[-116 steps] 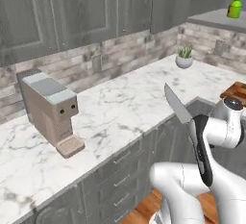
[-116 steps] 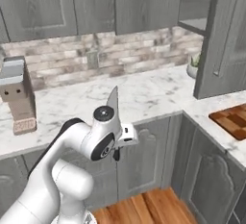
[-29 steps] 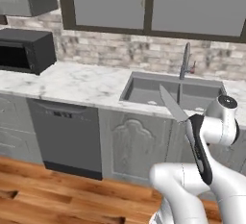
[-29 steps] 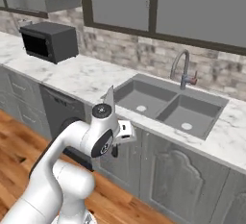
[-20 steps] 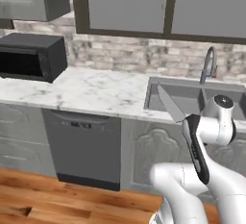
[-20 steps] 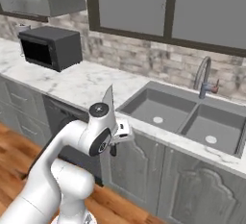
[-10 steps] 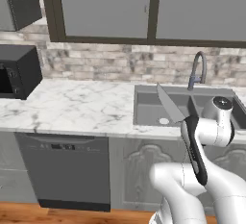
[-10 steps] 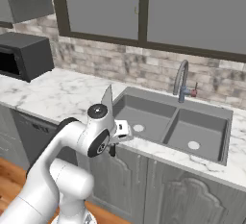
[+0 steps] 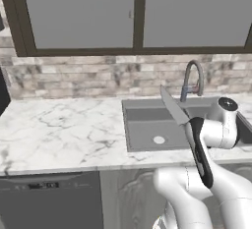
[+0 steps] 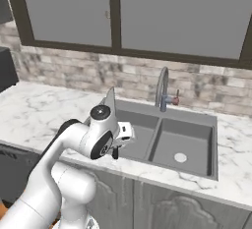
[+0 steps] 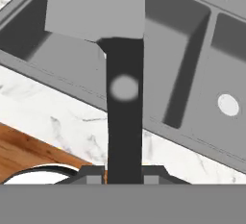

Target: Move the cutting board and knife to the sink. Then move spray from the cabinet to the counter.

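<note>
My gripper [image 11: 124, 172] is shut on the slim black handle of the knife [image 11: 124, 117]. The knife's broad grey blade [image 9: 173, 106] points up and away over the front edge of the sink [image 9: 147, 132]. In the right base view the blade tip of the knife [image 10: 110, 100] rises behind my wrist, in front of the sink's [image 10: 184, 142] left basin. The white marble counter [image 9: 59, 129] runs left of the sink. The cutting board, the spray and the cabinet are out of view.
A curved faucet [image 9: 193, 78] stands behind the double-basin sink. A brown-framed window sits above a brick backsplash. A dishwasher front [image 9: 49, 201] sits under the counter at left. A dark microwave edge [image 10: 6, 68] shows far left. Wooden floor [image 11: 29, 146] lies below.
The base has driven along the counter, so the whole scene shifted; the sink now lies straight ahead and the microwave has slid off to the left. The knife stays held as before.
</note>
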Controlling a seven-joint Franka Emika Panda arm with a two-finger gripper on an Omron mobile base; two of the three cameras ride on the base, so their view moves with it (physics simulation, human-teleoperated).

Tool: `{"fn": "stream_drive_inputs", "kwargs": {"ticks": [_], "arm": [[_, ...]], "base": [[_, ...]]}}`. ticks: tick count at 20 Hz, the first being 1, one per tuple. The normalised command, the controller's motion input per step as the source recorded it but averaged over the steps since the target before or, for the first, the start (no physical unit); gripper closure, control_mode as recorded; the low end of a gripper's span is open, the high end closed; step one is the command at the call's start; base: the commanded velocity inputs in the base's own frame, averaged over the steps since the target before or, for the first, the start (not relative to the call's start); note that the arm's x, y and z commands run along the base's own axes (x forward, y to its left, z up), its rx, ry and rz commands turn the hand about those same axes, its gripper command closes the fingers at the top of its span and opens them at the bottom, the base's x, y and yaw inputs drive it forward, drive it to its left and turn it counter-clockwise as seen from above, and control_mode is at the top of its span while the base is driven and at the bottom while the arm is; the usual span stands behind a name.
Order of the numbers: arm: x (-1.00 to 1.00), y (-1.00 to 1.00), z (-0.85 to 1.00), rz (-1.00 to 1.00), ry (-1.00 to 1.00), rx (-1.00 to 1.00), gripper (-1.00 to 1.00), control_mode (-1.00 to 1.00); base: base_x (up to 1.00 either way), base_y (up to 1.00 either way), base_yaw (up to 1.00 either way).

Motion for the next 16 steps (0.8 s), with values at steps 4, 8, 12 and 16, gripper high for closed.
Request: {"fn": "stream_drive_inputs", "kwargs": {"ticks": [4, 8, 12, 16], "arm": [[0.0, 0.0, 0.0, 0.0, 0.0, 0.0, 1.0, 1.0], [0.0, 0.0, 0.0, 0.0, 0.0, 0.0, 1.0, 1.0], [0.17, 0.16, -0.06, -0.04, 0.03, -0.02, 1.0, -1.0], [0.84, 0.58, -0.22, -0.06, 0.04, -0.05, 1.0, -1.0]], "base": [[0.63, 0.15, -0.29], [0.63, 0.18, -0.27], [0.46, 0.3, -0.18], [0.0, 0.0, 0.0]]}}
